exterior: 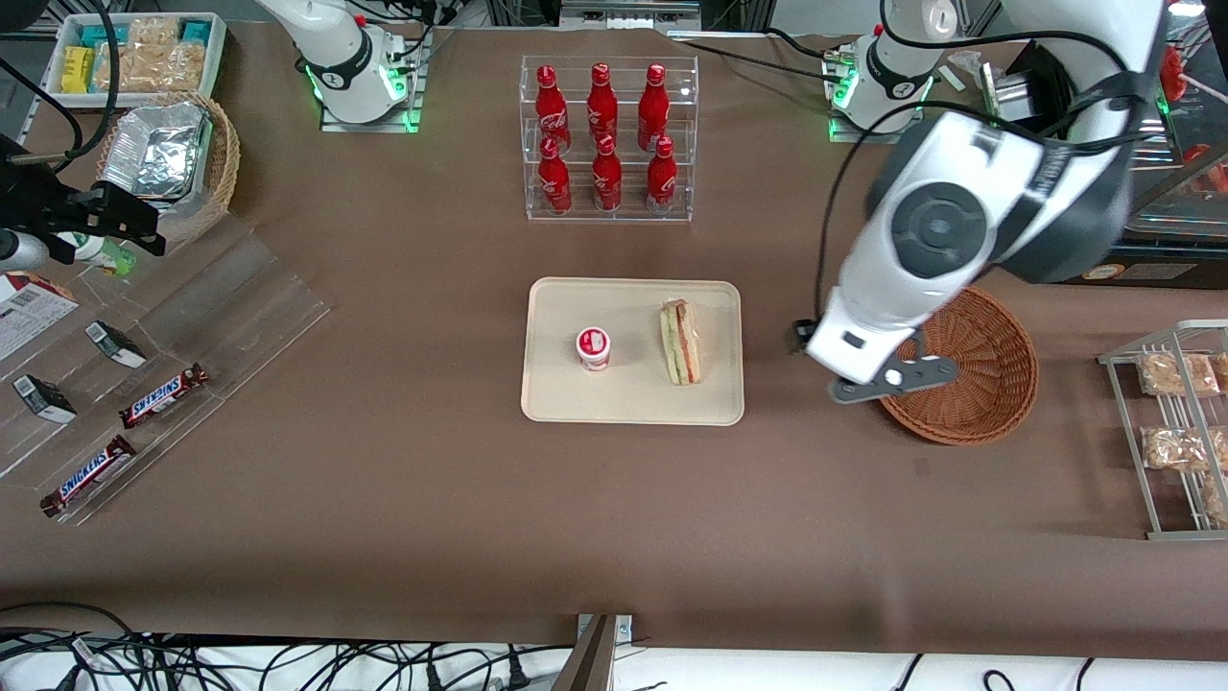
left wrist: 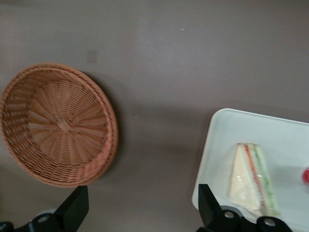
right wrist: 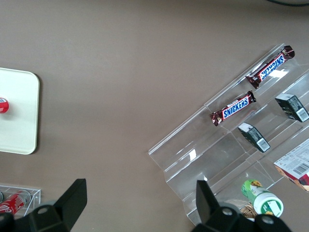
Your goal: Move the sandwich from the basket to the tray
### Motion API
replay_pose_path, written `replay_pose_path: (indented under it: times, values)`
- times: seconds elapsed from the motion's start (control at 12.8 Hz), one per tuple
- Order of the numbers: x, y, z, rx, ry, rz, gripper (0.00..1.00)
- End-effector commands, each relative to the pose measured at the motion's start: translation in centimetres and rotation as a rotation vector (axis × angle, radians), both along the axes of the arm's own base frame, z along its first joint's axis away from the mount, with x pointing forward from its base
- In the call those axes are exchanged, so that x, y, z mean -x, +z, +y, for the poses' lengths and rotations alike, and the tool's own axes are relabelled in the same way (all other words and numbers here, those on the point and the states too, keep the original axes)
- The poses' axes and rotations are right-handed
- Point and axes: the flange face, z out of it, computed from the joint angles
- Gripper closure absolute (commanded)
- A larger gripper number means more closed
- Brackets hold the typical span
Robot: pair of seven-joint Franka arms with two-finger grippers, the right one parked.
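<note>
Sandwich [exterior: 680, 343] lies on the tray [exterior: 556, 403], on its side with the filling layers showing, at the tray end nearer the basket [exterior: 998, 384]. A small red-and-white cup [exterior: 593, 347] stands beside it on the same tray, apart from it. Basket holds nothing. Placement is not done yet.

Gripper [left wrist: 142, 208] hangs above bare table between basket and tray, fingers [left wrist: 75, 205] spread wide, nothing between them.

Handling, judged: sandwich is light and soft; the clear wrap is probably slippery and the bread crushes easily. Best hold is across the two flat bread faces, lightly, not on the pointed tip.

Views: the left wrist view shows the basket's bare woven floor and the fingers' spread. In the front view the arm covers part of the basket and hides the fingers, but cup and whole tray show.
</note>
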Motion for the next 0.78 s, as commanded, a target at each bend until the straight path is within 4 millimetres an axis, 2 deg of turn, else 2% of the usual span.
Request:
replay_pose_path:
  times: [0.0,0.16,0.24,0.55,0.63,0.71]
  values:
    - [-0.2,2.0,5.3,0.04,-0.108,0.042,0.0]
    - [-0.9,2.4,10.2,0.126,-0.173,0.059,0.0]
    - [-1.0,2.4,11.8,0.138,-0.21,0.072,0.0]
    - [-1.2,2.3,16.8,0.156,-0.276,0.101,0.0]
    - [-1.3,2.1,17.6,0.166,-0.301,0.103,0.0]
    - [-1.3,1.8,17.3,0.169,-0.359,0.111,0.0]
